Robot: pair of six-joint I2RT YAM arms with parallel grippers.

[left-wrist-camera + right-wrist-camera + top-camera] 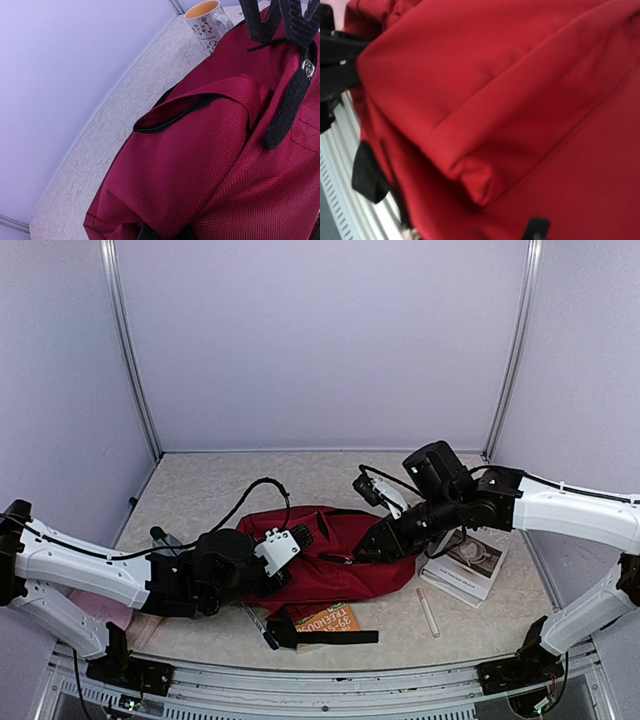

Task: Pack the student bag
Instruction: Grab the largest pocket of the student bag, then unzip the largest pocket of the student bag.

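Student bag (335,562) lies mid-table between the arms. Books (470,562), marker (428,612) and mug (205,22) are all outside, so packing looks barely started. Left gripper (300,538) is clenched at the bag's left edge. Right gripper (372,548) is on the bag; can't tell its finger state.

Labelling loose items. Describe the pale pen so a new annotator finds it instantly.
Start at the student bag, the dark red backpack mid-table, then go to the stack of books off its right end. The pale pen lies alone on the tabletop between the two, toward the near edge. It is slim and whitish-pink; the other pen, by the bag's left front, is dark.
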